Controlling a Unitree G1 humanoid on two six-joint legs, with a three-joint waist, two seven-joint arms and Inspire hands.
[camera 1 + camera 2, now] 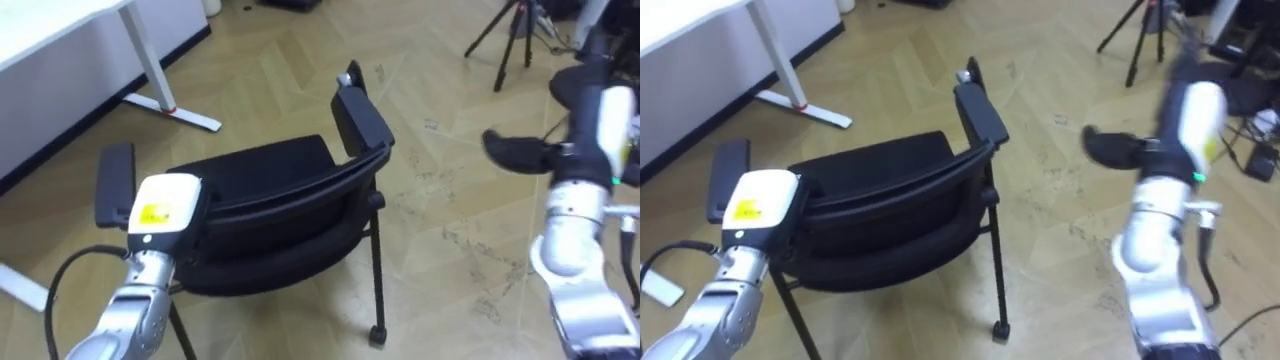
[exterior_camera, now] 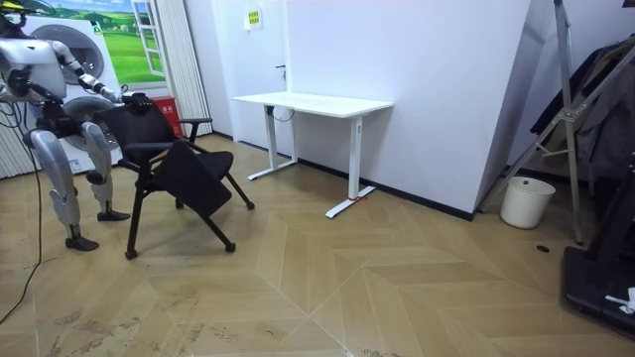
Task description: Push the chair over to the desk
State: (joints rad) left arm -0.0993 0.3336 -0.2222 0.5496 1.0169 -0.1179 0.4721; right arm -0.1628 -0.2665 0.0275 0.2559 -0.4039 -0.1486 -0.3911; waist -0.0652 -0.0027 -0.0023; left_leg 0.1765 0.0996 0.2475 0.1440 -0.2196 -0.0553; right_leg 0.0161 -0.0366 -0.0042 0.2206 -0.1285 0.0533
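Left hand [image 1: 162, 205] at chair [image 1: 265, 170] backrest, fingers hidden: we cannot tell; right hand [image 1: 515, 150] clear of it, fingers straight, empty. We judge most pushing is left to do, desk [image 2: 313, 102] well apart.

- I see the chair [image 1: 280, 200] black all over: seat, back, armrests and legs.
- My left hand [image 1: 160, 208] has a white back with a yellow label.
- My right hand [image 1: 515, 150] reads black; the forearm behind it is white with a small green light.
- The floor [image 1: 440, 250] is pale wood in a herringbone pattern, with grey scuffs.
- The desk [image 1: 60, 30] is white, with a red mark on its foot.
- The tripod [image 1: 510, 40] is black.
- In the room view, the bucket [image 2: 526, 201] and the wall [image 2: 437, 79] are white.
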